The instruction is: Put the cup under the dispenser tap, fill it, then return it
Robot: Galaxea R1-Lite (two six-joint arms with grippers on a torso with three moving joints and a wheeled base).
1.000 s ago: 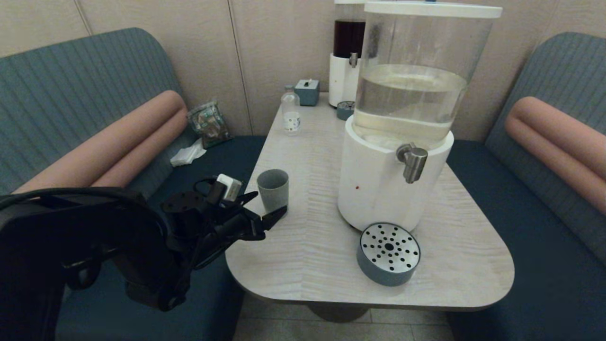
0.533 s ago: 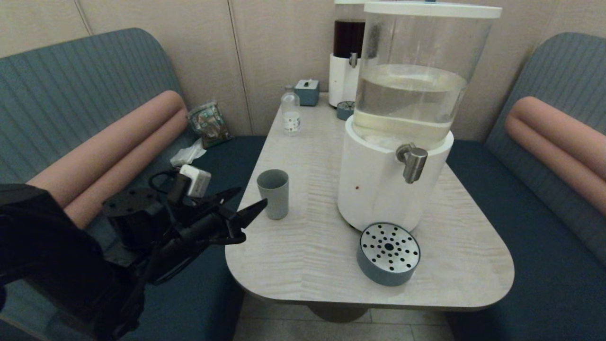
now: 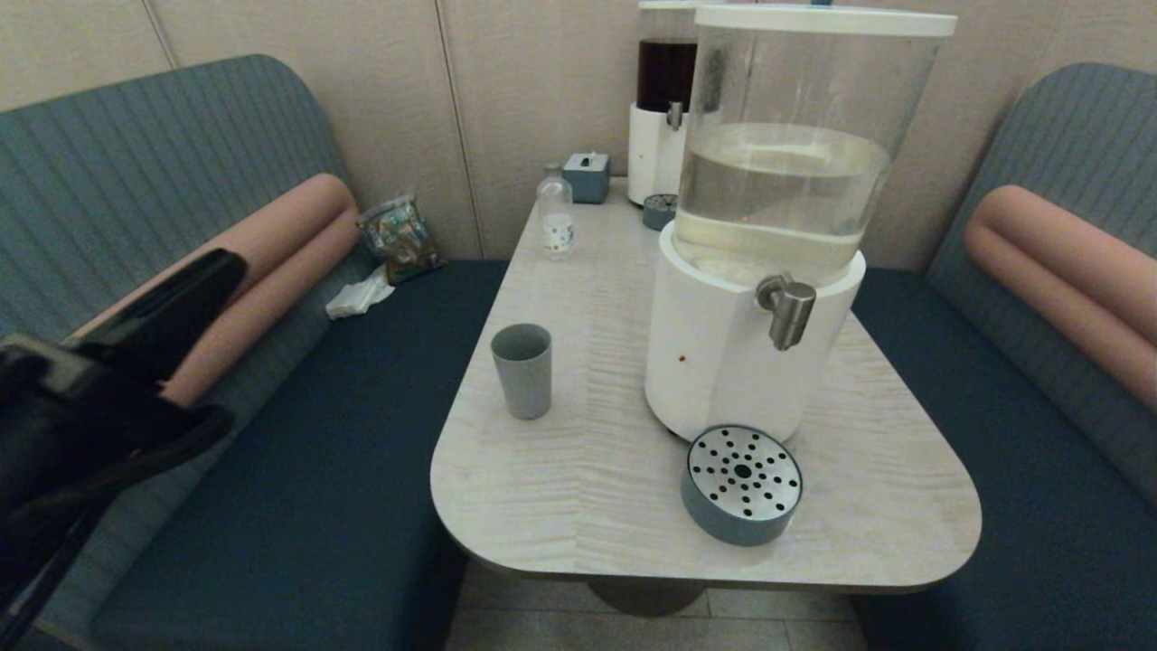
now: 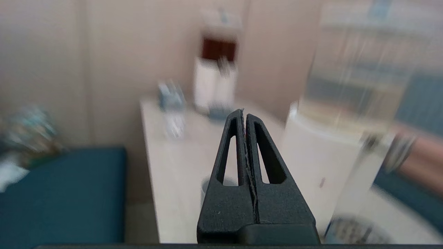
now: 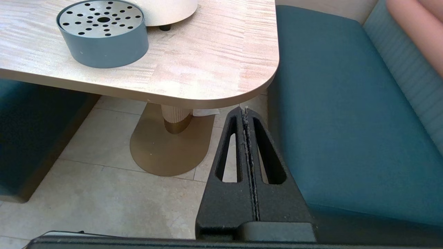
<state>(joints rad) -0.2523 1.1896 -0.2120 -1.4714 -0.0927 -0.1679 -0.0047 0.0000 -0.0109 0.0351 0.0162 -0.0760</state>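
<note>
The grey-blue cup stands upright on the table's left side, with nothing holding it. The brushed-steel dispenser tap juts from the white base of the big dispenser, above and behind the round drip tray. My left arm is a dark mass at the far left over the bench, well away from the cup. The left gripper is shut and empty, pointing toward the table. My right gripper is shut and empty, low beside the table's near right corner.
A small clear bottle, a little box and a dark-liquid dispenser stand at the table's far end. Blue benches flank the table. A snack bag and a tissue lie on the left bench.
My left arm has pulled back to the left, away from the cup and off the table. Its jaws were open earlier and are shut now. The cup has not moved.
</note>
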